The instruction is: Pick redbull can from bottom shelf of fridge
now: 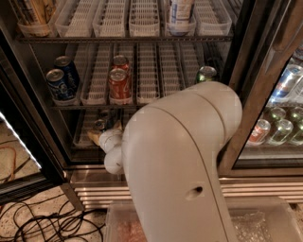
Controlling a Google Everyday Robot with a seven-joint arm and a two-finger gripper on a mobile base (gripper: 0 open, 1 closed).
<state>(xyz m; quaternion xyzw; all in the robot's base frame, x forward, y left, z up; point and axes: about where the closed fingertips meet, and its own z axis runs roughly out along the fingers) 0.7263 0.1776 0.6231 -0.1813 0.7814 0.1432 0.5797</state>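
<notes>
The fridge (239, 71) stands open in front of me, with wire racks and white lane trays. My big white arm (180, 165) reaches down and left into it and hides much of the lower racks. The gripper (97, 137) is at the bottom shelf (85, 130), on its left side, seen mostly as a white wrist with a tan tip. A small can with a silver top, the redbull can (100, 125), shows just above and behind the gripper, partly hidden. I cannot tell whether they touch.
On the middle rack stand two dark-blue cans (60, 80), red cans (119, 84) and a green can (206, 73). A white bottle (180, 12) is on the top rack. A neighbouring cooler with cans (279, 127) is on the right. Cables (42, 222) lie on the floor.
</notes>
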